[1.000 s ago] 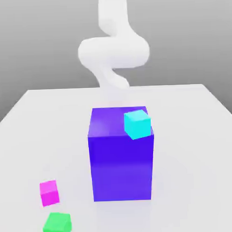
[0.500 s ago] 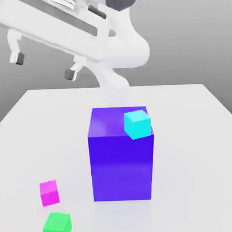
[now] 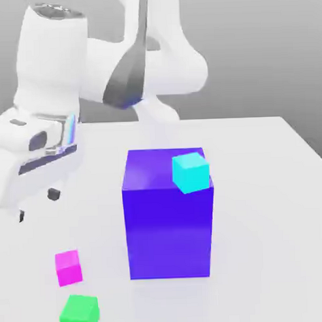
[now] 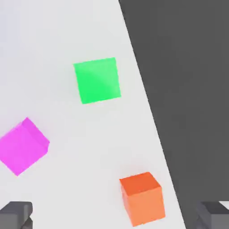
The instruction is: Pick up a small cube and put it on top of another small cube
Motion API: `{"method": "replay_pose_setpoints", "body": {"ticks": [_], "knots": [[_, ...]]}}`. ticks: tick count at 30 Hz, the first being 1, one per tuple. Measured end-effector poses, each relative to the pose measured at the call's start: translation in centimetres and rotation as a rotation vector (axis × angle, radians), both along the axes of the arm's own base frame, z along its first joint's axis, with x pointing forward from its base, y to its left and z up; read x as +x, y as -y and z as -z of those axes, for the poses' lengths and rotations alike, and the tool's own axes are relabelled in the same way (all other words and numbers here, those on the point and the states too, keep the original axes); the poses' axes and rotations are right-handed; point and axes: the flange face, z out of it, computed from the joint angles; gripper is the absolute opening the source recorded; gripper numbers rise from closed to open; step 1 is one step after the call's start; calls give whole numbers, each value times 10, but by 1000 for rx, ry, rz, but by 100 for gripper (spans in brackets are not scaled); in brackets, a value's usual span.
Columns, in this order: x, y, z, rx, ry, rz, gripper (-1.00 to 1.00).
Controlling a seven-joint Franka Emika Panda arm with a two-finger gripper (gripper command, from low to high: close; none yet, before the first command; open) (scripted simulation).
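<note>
Three small cubes lie near the table's (image 3: 269,186) front-left corner: the small magenta-pink cube (image 3: 68,267) on the exterior view's left, the green cube (image 3: 79,313) just in front of it and apart from it, and an orange cube (image 4: 142,197) near the table edge in the hand view. One big blue-purple block (image 3: 168,222) stands mid-table with a cyan cube (image 3: 191,172) on its top right corner. Hanging above the table behind the pink cube, the gripper (image 3: 38,204) has its fingers (image 4: 16,214) spread wide, holding nothing
</note>
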Motion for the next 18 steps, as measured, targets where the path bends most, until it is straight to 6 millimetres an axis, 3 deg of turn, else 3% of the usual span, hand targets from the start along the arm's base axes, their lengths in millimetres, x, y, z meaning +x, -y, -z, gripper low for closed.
{"method": "replay_pose_setpoints", "body": {"ticks": [6,12,18], "knots": [[-27,15,57,74,-102,-230,0],[-52,16,102,170,-143,-478,0],[-54,17,139,190,-133,-530,0]]}}
